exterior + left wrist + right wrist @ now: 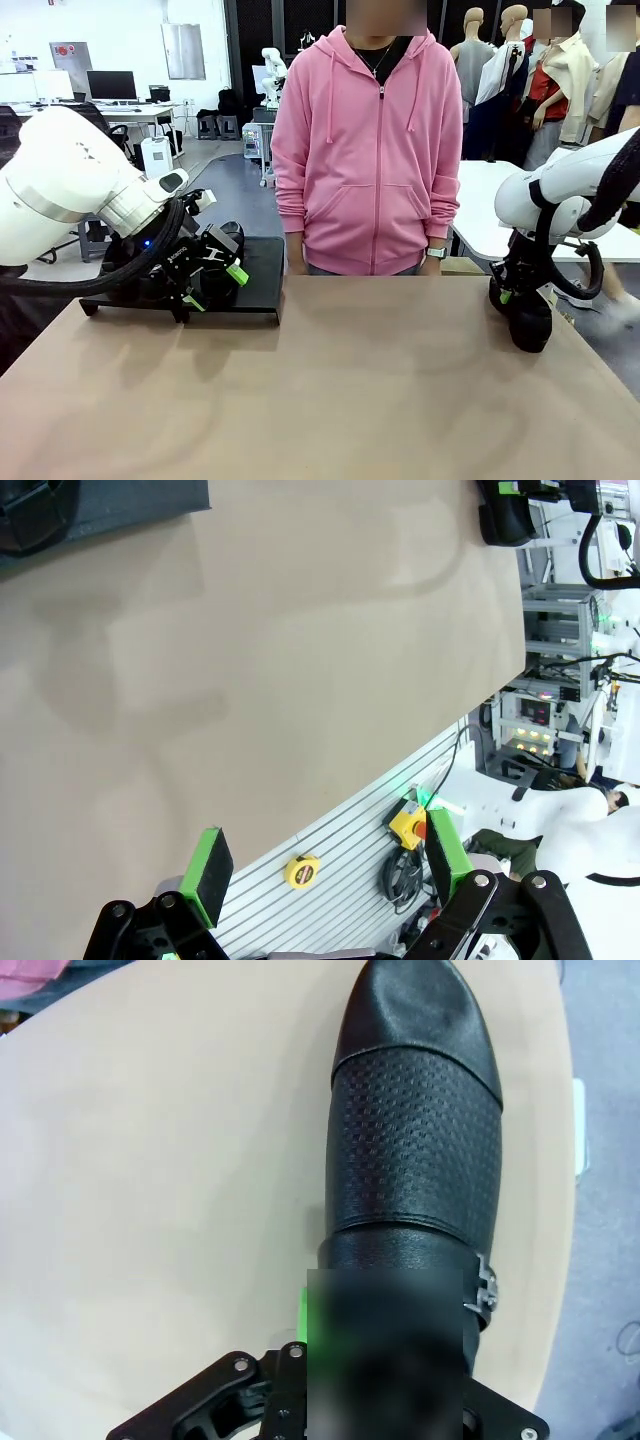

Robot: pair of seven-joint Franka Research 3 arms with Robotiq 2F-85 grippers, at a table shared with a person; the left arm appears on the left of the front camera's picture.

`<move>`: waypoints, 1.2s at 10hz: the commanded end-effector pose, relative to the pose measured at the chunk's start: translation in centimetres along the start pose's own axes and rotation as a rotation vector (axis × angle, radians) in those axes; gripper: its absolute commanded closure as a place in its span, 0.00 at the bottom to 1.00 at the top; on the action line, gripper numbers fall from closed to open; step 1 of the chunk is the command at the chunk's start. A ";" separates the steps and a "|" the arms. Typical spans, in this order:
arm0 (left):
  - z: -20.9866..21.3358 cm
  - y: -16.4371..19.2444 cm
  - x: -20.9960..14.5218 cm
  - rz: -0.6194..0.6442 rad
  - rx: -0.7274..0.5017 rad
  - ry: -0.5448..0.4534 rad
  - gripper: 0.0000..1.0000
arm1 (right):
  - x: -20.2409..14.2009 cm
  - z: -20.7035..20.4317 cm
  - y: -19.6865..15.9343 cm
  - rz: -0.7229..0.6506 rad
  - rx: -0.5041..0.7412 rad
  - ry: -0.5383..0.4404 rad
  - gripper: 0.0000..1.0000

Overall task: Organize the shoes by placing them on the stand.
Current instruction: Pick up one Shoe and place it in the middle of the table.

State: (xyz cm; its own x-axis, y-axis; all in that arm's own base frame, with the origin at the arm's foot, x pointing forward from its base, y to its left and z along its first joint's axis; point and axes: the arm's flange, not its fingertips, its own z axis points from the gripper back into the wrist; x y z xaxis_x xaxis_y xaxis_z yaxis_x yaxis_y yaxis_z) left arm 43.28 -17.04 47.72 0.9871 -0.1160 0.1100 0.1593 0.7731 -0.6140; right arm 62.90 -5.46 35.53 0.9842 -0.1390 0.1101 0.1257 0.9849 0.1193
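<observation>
The jaws of the right gripper [385,1360] are clamped on a black shoe [415,1130], gripped at its opening, where a blurred patch hides the fingers themselves; a strip of green pad is seen at the shoe's left flank in the right wrist view. The shoe's smooth rounded toe is pointed away from the wrist, a perforated band is seen behind it, and a small metal buckle is seen on its side. In the front view this shoe [527,318] is held by the right gripper [512,290] at the right edge of the worktop [350,400]; whether it touches the surface cannot be told. The jaws of the left gripper [325,855] are spread wide apart with nothing between them, one green pad [213,872] being seen at the worktop's edge and the other beyond it in the left wrist view. In the front view the left gripper [215,285] is seen in front of the stand [262,270], which is set at the far left of the worktop, and dark shoes [225,240] are seen on the stand behind it, their number being hidden by the arm. A person in a pink hooded top [365,150] is stood at the far edge of the worktop, arms down.
</observation>
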 end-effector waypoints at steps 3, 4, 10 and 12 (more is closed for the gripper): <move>0.2 0.2 -0.3 -0.009 0.002 0.005 0.00 | -3.3 3.0 -0.4 -0.005 -0.019 -0.107 1.00; 0.2 0.2 -0.3 -0.009 0.002 0.005 0.00 | -6.6 6.6 -0.2 0.027 -0.046 -0.202 1.00; 0.2 0.2 -0.3 -0.009 0.002 0.005 0.00 | -19.2 12.4 -0.2 0.199 0.064 -0.433 1.00; 0.2 0.2 -0.3 -0.009 0.002 0.005 0.00 | -19.7 13.0 1.8 0.190 -0.013 -0.395 1.00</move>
State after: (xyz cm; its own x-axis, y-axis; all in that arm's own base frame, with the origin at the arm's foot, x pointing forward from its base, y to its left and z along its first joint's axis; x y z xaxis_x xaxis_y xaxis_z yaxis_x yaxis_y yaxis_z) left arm 43.28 -17.03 47.71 0.9872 -0.1159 0.1098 0.1591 0.7733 -0.6138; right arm 41.05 -2.51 45.63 0.8699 0.0236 0.4927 -0.0635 0.9959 0.0644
